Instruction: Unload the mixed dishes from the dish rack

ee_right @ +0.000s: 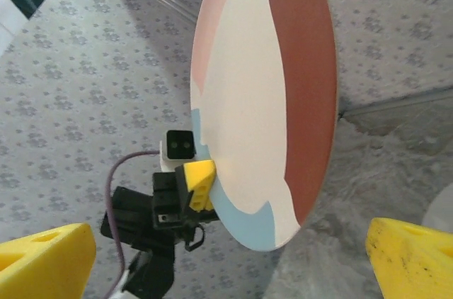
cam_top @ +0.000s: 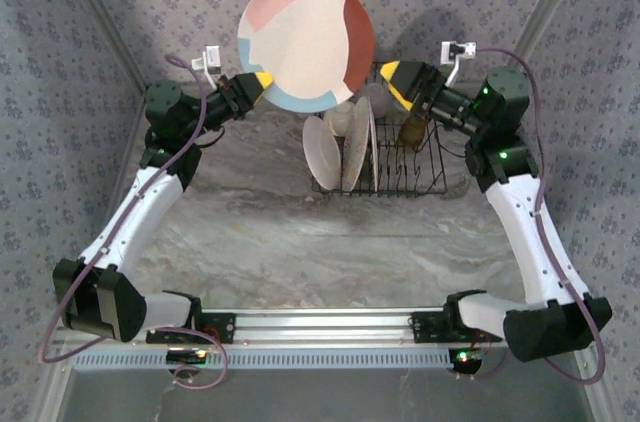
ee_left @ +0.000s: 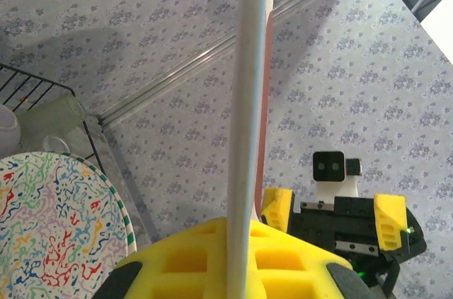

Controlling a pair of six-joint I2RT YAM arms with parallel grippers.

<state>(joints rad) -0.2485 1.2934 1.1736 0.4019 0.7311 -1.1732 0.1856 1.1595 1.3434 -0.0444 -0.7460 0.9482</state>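
A large plate (cam_top: 305,37) with pink, cream, rust and pale blue patches is held up on edge above the table, left of the dish rack (cam_top: 425,182). My left gripper (cam_top: 262,82) is shut on its lower left rim; in the left wrist view the plate's edge (ee_left: 248,100) runs up from between the yellow pads of that gripper (ee_left: 241,242). My right gripper (cam_top: 393,82) stands open just right of the plate and clear of it. From the right wrist the plate (ee_right: 272,93) faces me beyond that open gripper (ee_right: 226,263). More plates (cam_top: 335,152) stand in the rack.
A squiggle-patterned plate (ee_left: 56,228) stands in the rack's near corner in the left wrist view. A tan cup (cam_top: 412,129) sits at the rack's right side. Patterned walls close in the back and both sides. Marble table (cam_top: 300,232) lies in front of the rack.
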